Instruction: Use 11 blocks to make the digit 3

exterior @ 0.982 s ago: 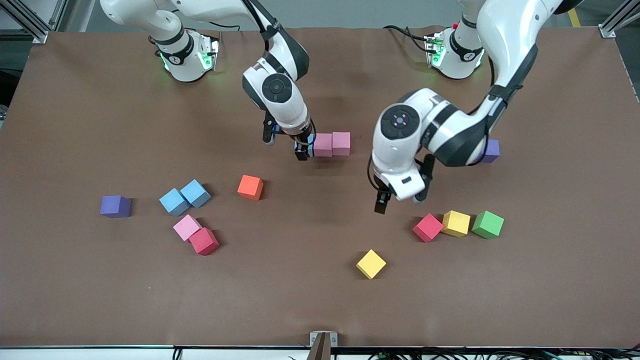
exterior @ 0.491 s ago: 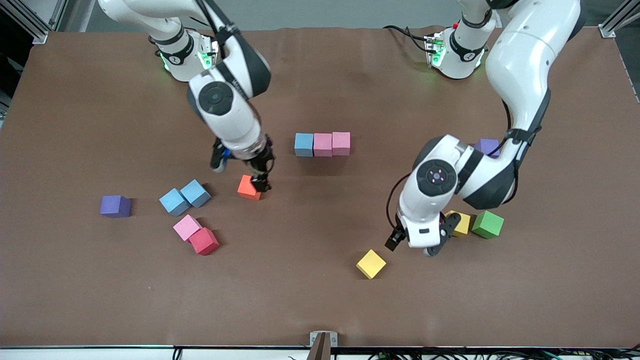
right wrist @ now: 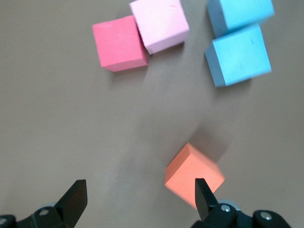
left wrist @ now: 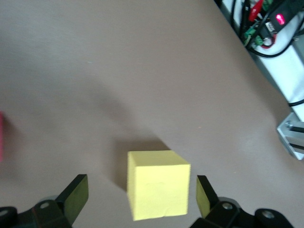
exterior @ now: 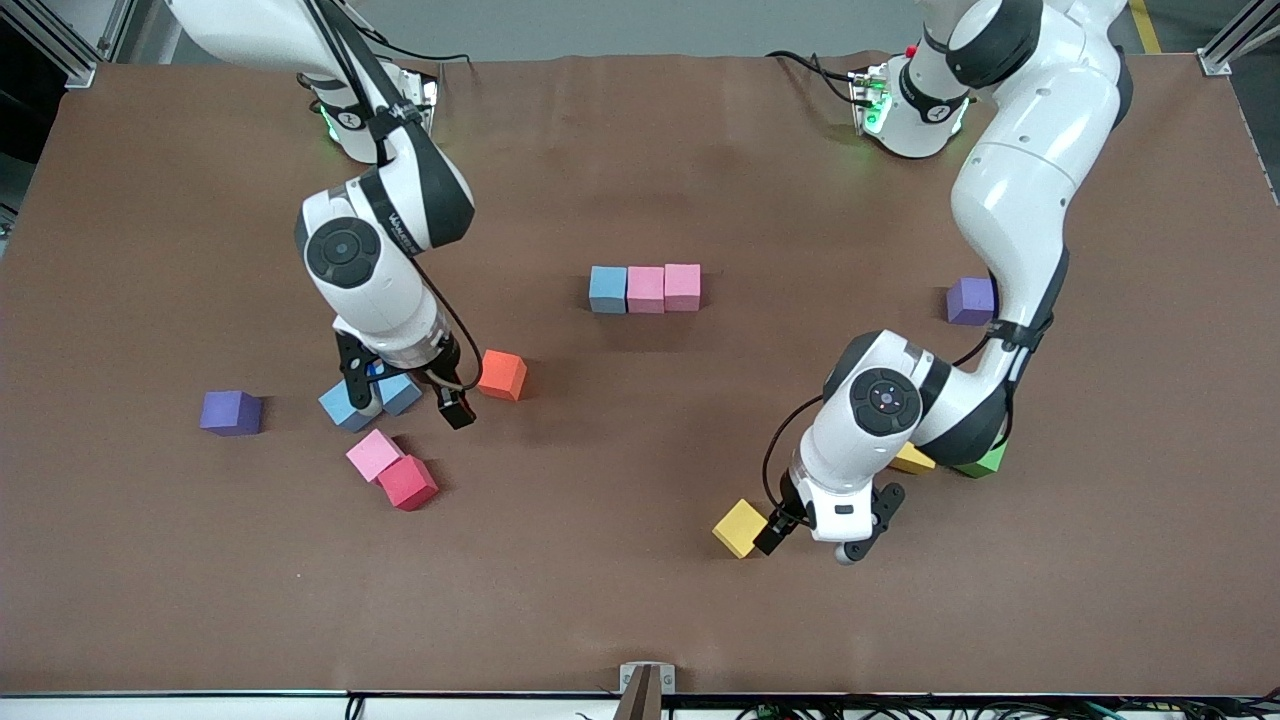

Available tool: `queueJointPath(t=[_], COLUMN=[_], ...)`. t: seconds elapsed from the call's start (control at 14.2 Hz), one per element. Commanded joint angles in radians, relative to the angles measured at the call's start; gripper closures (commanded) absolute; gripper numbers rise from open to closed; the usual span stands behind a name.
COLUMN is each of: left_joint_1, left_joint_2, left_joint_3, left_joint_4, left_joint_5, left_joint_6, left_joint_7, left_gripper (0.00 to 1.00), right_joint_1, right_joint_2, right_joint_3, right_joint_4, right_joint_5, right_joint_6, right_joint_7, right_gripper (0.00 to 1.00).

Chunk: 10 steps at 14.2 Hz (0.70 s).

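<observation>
Left tool [exterior: 812, 532] low over the counter [exterior: 640, 620], fingers spread, nothing held. In the left wrist view a yellow cube [left wrist: 157, 190] sits between the fingers, not yet gripped; in the front view the tool appears just beside that cube [exterior: 741, 527], toward the left arm's end.

Right tool [exterior: 405, 398] spread and empty, over the gap between the orange cube [exterior: 501, 375] and the two loose blue cubes [exterior: 355, 402], which touch each other. The right wrist view shows the orange cube [right wrist: 194, 175] by one finger, not between the two.

Progress: only one bar is laid, a blue, pink, pink row [exterior: 645, 288] of touching cubes mid-counter. Three of fourteen placed.

Left to do, judging by the spread: orange, the blue pair, a pink cube [exterior: 373, 454] touching a red cube [exterior: 407, 482], the near yellow, plus a second yellow [exterior: 913, 461] and a green [exterior: 984, 462] mostly hidden under the left arm. A second red lies under there too.

Two purple cubes [exterior: 231, 412] lie well apart.
</observation>
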State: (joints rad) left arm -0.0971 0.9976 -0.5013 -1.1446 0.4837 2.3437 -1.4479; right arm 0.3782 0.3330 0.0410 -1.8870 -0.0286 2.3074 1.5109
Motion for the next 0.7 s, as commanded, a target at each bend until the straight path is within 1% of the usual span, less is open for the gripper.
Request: queueJointPath(t=[0.0,0.14,0.21,0.35,0.49,0.63], left_joint_1=[-0.021,-0.036,-0.05,-0.064,-0.07,-0.072], left_joint_2=[0.056,0.081,0.104,0.124,0.137,0.153], left_joint_3=[0.007,0.009,0.015,0.029,0.046,0.052], left_joint_4=[0.059,0.062,0.074,0.085,0.085,0.085], left_joint_5=[0.0,0.0,-0.002,-0.002,-0.002,-0.002], left_joint_6=[0.069,0.118,0.147,0.161,0.174,0.221], left_joint_7=[0.017,0.018,0.015,0.018,0.021,0.02], left_gripper=[0.0,0.0,0.0,0.0,0.0,0.0], right_joint_1=[-0.01,-0.009,-0.007,-0.004,-0.004,-0.002], right_joint_2=[-0.003,0.0,0.007,0.011,0.037,0.064], right_joint_3=[0.02,0.023,0.023,0.026,0.033,0.034], right_joint_4=[-0.021,-0.032,-0.032,-0.03,-0.03,-0.026], right_joint_5=[-0.019,-0.02,-0.02,-0.019,-0.019,-0.019], right_joint_6=[-0.008,-0.023,-0.043,-0.077,-0.076,-0.065], right_joint_7=[-0.174,-0.236,-0.304,-0.507,-0.616,-0.699], right_gripper=[0.0,0.0,0.0,0.0,0.0,0.0])
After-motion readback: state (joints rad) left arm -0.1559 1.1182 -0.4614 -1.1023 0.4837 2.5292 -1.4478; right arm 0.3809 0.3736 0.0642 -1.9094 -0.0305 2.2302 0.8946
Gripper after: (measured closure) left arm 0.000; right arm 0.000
